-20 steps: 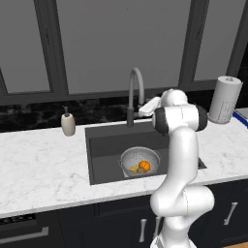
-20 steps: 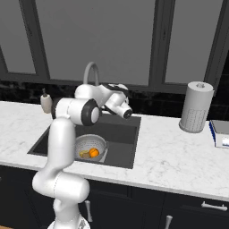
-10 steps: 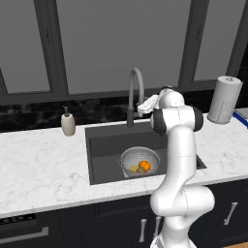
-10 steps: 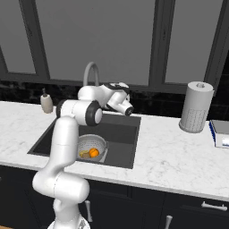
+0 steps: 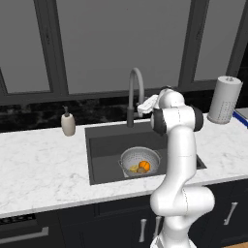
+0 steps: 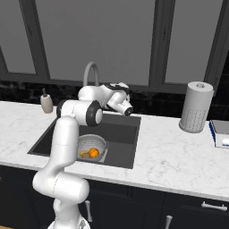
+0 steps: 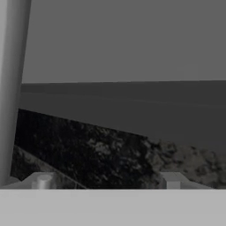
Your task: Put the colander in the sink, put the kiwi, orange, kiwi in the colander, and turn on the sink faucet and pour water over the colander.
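The silver colander (image 5: 129, 159) (image 6: 92, 142) stands in the dark sink (image 5: 109, 145) (image 6: 121, 134), near its front. Inside it lie the orange (image 5: 144, 164) (image 6: 94, 152) and a brown kiwi (image 5: 140, 170) (image 6: 84, 154). The grey arched sink faucet (image 5: 136, 82) (image 6: 91, 71) rises behind the basin; no water is visible. My gripper (image 5: 144, 107) (image 7: 108, 183) hangs beside the spout's lower stem, just to its right, pointing at the back wall. It is open with nothing between its fingertips (image 7: 43, 181). In the hand view the faucet stem (image 7: 11, 88) runs up the left edge.
A beige soap pump bottle (image 5: 68, 124) (image 6: 46, 102) stands left of the sink. A paper towel roll (image 5: 225, 100) (image 6: 195, 106) is at the right, with a blue-edged item (image 6: 220, 133) beyond it. Dark marble backsplash (image 7: 110, 150) and windows close off the back.
The hand has edged a little left, closer to the faucet stem. The colander and the fruit in it have not moved.
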You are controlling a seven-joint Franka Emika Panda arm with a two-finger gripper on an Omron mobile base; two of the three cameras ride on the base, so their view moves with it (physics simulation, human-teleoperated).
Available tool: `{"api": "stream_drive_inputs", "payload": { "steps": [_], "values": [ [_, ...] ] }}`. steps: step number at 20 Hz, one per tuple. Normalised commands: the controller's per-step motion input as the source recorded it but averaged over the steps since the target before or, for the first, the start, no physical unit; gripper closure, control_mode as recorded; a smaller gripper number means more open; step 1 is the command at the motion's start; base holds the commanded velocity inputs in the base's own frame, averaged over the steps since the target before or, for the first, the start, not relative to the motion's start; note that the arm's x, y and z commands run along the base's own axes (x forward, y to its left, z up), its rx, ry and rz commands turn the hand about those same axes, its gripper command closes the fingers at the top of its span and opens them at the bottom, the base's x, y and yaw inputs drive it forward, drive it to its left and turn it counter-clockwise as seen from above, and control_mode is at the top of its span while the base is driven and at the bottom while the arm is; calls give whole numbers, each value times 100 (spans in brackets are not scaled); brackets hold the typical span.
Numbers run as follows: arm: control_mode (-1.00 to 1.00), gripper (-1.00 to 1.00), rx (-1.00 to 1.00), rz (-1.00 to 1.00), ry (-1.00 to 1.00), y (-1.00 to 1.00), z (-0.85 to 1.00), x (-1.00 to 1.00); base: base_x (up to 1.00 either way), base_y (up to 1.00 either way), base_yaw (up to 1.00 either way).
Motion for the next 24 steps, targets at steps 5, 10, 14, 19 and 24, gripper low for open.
{"api": "stream_drive_inputs", "payload": {
  "steps": [5, 10, 14, 19, 24],
  "values": [
    [-100, -100, 5, 0, 0, 11, -23, 5, 0, 0, 0],
    [-100, -100, 6, 0, 0, 11, -29, 0, 0, 0, 0],
    [-100, -100, 5, 0, 0, 7, -25, 0, 0, 0, 0],
    [-100, -100, 2, 0, 0, 1, -24, 0, 0, 0, 0],
    [-100, -100, 1, -1, 0, 0, -22, 0, 0, 0, 0]
  ]
}}
